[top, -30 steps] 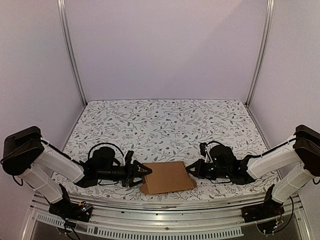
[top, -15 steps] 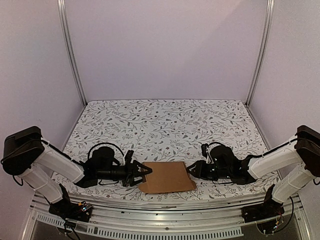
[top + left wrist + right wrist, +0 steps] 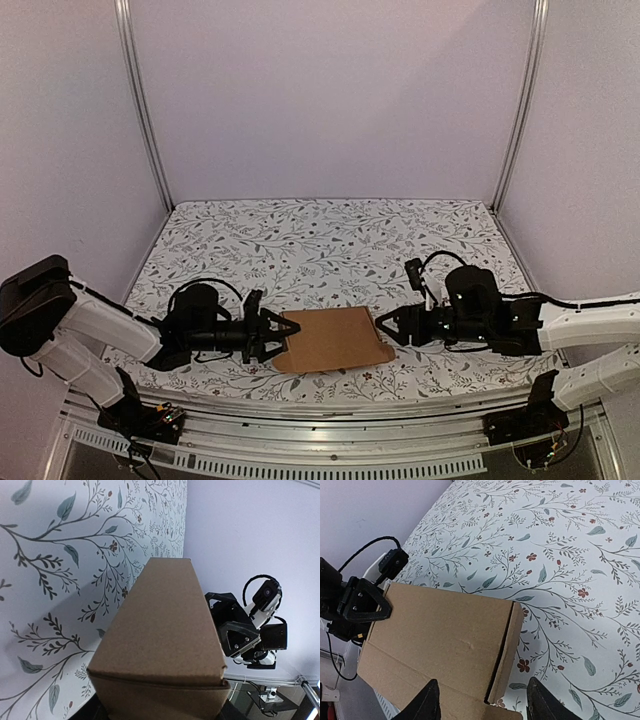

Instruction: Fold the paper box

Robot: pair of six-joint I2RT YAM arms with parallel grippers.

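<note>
The plain brown oblong cardboard box (image 3: 335, 340) lies at the lower centre of the overhead view, between both arms. Your left gripper (image 3: 270, 336) grips its left end, one finger on the top face; brace there. Your right gripper (image 3: 384, 328) stands open, its fingers (image 3: 429, 702) straddling the gaping end flap (image 3: 506, 645) without touching it. Approach squarely and press that flap home.

Left wrist view: paper box (image 3: 160, 645) largely hides left tool (image 3: 283, 338).

Floral-print tablecloth (image 3: 330, 240); plain lilac walls (image 3: 330, 100); aluminium corner posts (image 3: 142, 100); soft even light.
</note>
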